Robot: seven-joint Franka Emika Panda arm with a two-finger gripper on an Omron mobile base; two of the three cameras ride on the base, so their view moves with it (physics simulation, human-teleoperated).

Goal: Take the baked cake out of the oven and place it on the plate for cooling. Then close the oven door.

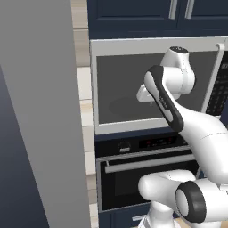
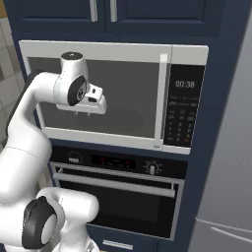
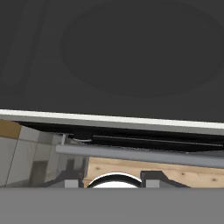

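Observation:
The black oven (image 1: pixel 142 143) (image 2: pixel 118 162) sits below the microwave, and its oven door (image 1: pixel 133 185) (image 2: pixel 123 209) is shut, the silver bar handle (image 1: pixel 151 162) (image 2: pixel 113 184) (image 3: pixel 140 155) running along the door's top. The cake is hidden behind that door, and the plate is out of view. My gripper (image 1: pixel 150 101) (image 2: pixel 84 113) (image 3: pixel 111 181) hangs in front of the microwave's grey door, above the oven handle and pointing down. Its two fingertips stand apart with nothing between them.
The silver-framed microwave (image 1: pixel 133 89) (image 2: pixel 113 93) is shut, its keypad on the right. Dark blue cupboards (image 2: pixel 103 15) run above. A tall grey panel (image 1: pixel 40 111) stands close on the left and a grey fridge (image 2: pixel 226 172) on the right. Wooden floor (image 3: pixel 175 168) lies below.

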